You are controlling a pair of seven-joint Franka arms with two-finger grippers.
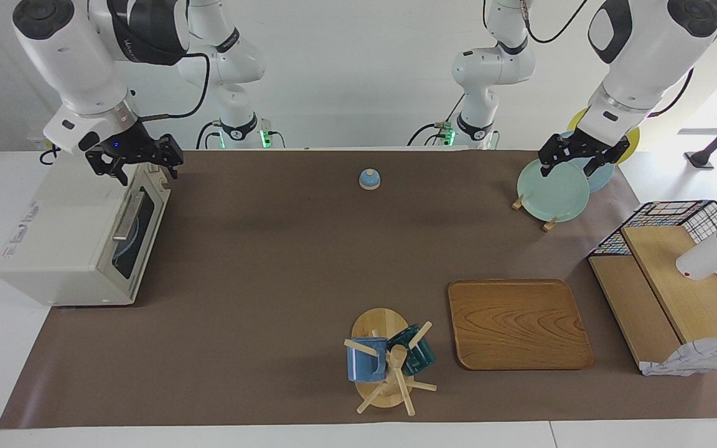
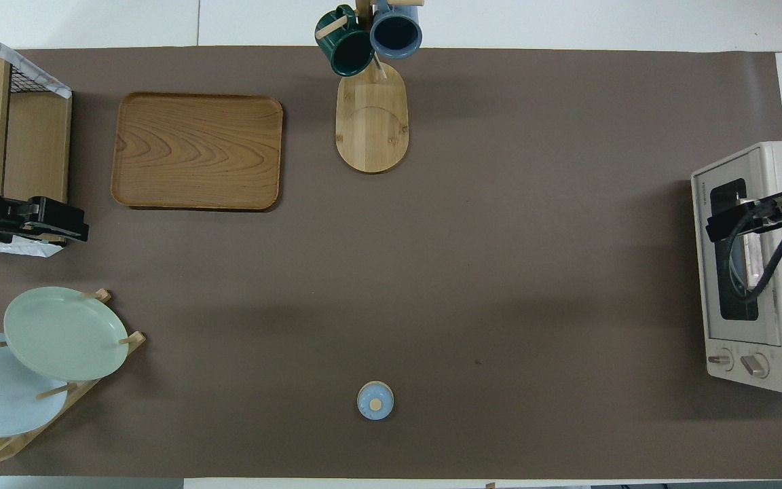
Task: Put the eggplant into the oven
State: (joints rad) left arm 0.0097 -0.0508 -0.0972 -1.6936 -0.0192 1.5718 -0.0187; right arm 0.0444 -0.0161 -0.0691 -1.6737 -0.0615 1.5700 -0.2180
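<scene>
The boxy cream-white toaster oven [image 1: 78, 239] with its dark glass door and metal bar handle sits at the right arm's end of the brown-covered desk [image 1: 309, 261], door closed. Through the glass only the curved edge of a pale blue plate [image 1: 129, 235] shows; the eggplant itself cannot be made out in either view. The right hand [image 1: 136, 163] hangs just above the oven's top front edge, near the middle of that edge, fingers spread and holding nothing. The left hand [image 1: 576, 158] waits well apart from the oven, at the left arm's end of the desk, beside a pale green plate [image 1: 552, 190] standing in a wooden rack, likewise spread and empty. Between oven and rack lies a small blue round lid [image 1: 369, 179].
</scene>
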